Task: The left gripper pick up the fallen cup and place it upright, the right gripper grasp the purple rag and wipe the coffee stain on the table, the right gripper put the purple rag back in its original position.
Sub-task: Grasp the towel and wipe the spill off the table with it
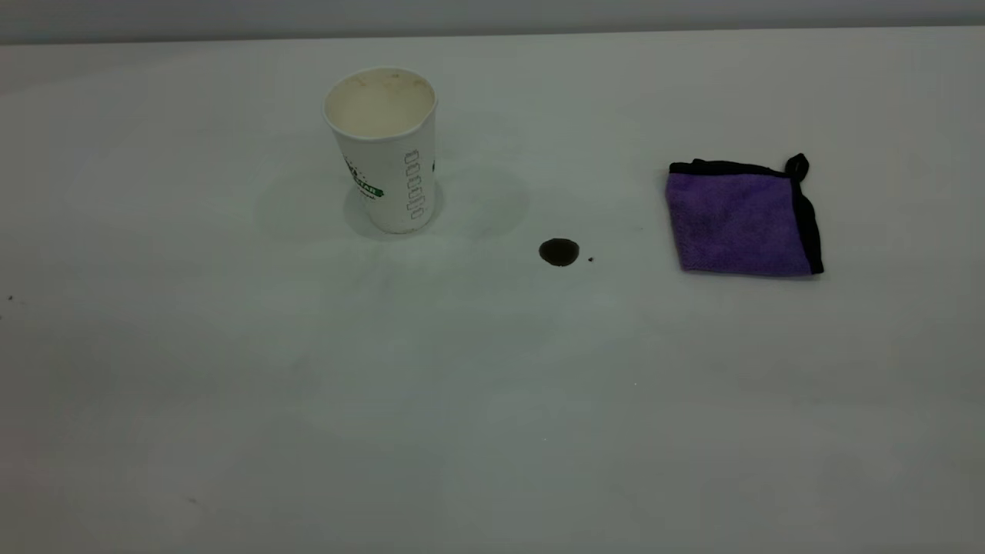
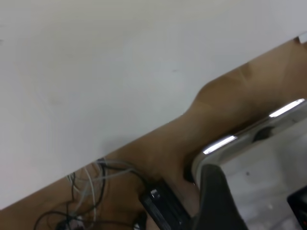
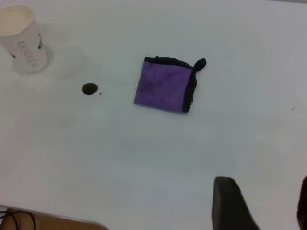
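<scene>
The white paper cup (image 1: 388, 154) with green lettering stands upright on the white table (image 1: 462, 423), mouth up, left of centre. The small dark brown coffee stain (image 1: 559, 251) lies to its right. The purple rag (image 1: 739, 223) with black edging lies folded flat further right. Neither gripper shows in the exterior view. In the right wrist view the right gripper (image 3: 266, 206) is open and empty, high above bare table, well away from the rag (image 3: 163, 86), stain (image 3: 89, 88) and cup (image 3: 21, 40). The left gripper (image 2: 259, 206) is open and empty, off beyond the table's edge.
A tiny dark speck (image 1: 590, 259) sits just right of the stain. The left wrist view shows the table's edge (image 2: 144, 132), brown floor (image 2: 225, 100), loose cables (image 2: 96, 182), a black box (image 2: 163, 208) and a pale silver-rimmed surface (image 2: 259, 153).
</scene>
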`<state>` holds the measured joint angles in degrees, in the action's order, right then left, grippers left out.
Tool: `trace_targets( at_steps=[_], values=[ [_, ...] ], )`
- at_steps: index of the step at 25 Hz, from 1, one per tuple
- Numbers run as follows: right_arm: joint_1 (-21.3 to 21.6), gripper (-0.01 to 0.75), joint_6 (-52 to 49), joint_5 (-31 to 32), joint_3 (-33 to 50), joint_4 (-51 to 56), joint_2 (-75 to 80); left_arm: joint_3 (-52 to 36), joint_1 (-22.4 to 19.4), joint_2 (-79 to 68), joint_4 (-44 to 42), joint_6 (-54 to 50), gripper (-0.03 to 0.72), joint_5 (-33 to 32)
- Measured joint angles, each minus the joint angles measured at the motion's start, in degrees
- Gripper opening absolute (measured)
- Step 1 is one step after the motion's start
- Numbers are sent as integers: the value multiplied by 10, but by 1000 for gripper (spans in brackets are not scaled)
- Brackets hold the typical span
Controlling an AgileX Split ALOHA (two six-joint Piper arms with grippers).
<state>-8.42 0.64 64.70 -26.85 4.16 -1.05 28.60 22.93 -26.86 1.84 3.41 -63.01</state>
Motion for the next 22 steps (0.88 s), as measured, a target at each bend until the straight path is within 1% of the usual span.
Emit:
trace_targets(
  at_steps=[7, 9, 11, 17, 20, 22],
  values=[
    [0, 386, 0, 0, 0, 0, 0, -1, 0, 83, -4, 0, 492, -3],
    [0, 386, 0, 0, 0, 0, 0, -1, -13, 108, -4, 0, 492, -5],
    [0, 386, 0, 0, 0, 0, 0, -1, -38, 129, -4, 0, 492, -5],
    [0, 386, 0, 0, 0, 0, 0, -1, -155, 206, -4, 0, 492, -8],
    [0, 386, 0, 0, 0, 1, 0, -1, -200, 255, -4, 0, 492, -11],
    [0, 386, -1, 0, 0, 4, 0, -1, -218, 275, -4, 0, 492, -13]
  ],
)
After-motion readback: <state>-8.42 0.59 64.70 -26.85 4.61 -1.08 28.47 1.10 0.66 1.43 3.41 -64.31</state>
